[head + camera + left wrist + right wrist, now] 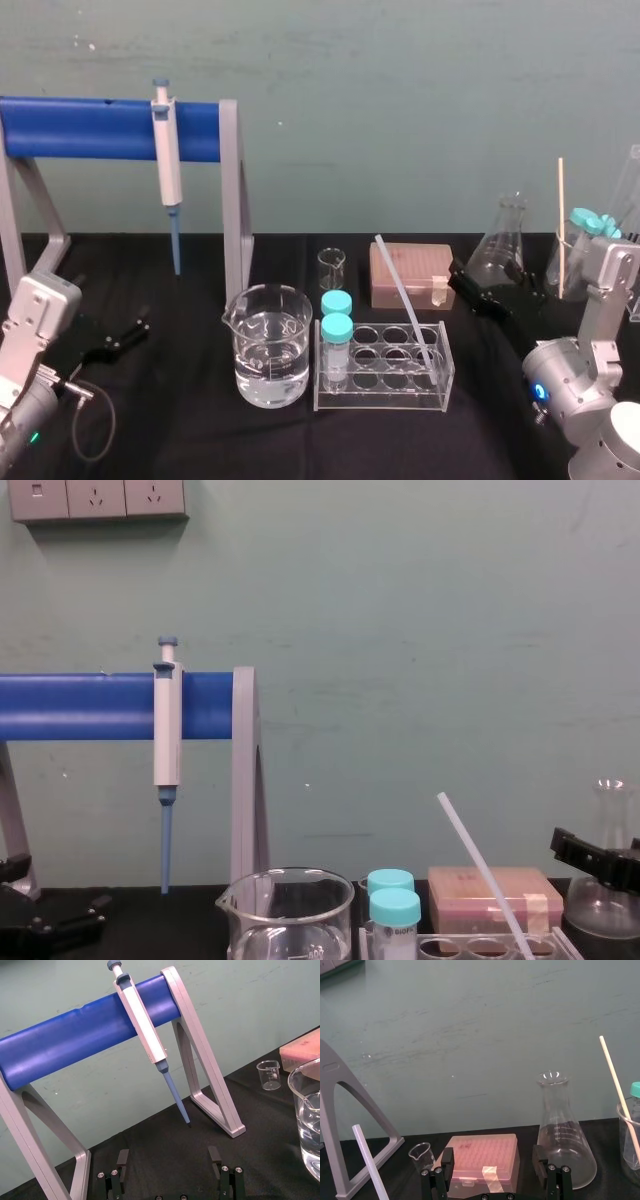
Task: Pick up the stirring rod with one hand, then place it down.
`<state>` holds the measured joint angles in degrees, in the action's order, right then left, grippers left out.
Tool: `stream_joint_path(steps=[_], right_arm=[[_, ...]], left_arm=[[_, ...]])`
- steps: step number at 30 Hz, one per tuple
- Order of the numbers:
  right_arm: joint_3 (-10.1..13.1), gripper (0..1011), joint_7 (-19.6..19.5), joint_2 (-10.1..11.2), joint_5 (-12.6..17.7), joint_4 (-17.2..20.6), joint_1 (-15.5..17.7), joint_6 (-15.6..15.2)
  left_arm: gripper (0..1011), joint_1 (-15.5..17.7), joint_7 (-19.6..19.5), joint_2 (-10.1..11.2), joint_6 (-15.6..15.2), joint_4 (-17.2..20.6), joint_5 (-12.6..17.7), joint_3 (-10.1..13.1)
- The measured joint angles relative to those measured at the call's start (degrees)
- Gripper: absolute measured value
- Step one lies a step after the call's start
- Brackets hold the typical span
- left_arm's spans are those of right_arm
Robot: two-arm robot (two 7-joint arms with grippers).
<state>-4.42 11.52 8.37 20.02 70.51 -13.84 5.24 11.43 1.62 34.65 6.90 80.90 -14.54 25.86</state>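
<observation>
— Right claw point(470, 288): fingers spread wide, nothing held. Left claw point(122, 336): also spread wide, parked well apart, far to its left.
— And the stirring rod point(403, 300)?
— Near, on the right claw's left, past the pink box point(410, 272) just beside it. It leans in the clear rack point(380, 396), foot in a hole, top tilted away from the claw.
— Handling?
— Judged light, stiff and smooth; liable to slip or swing. Recommend gripping the bare upper half, above the rack, and lifting along the lean. Glass flask point(503, 245) just beside the claw warrants care.
</observation>
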Motion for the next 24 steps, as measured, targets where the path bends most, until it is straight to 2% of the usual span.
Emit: stream_joint_path(steps=[24], right_arm=[[-0.1, 1000, -0.1, 0.0, -0.2, 0.1, 0.0, 0.6]], left_arm=[[1000, 0.0, 0.0, 0.0, 0.0, 0.0, 0.0, 0.0]])
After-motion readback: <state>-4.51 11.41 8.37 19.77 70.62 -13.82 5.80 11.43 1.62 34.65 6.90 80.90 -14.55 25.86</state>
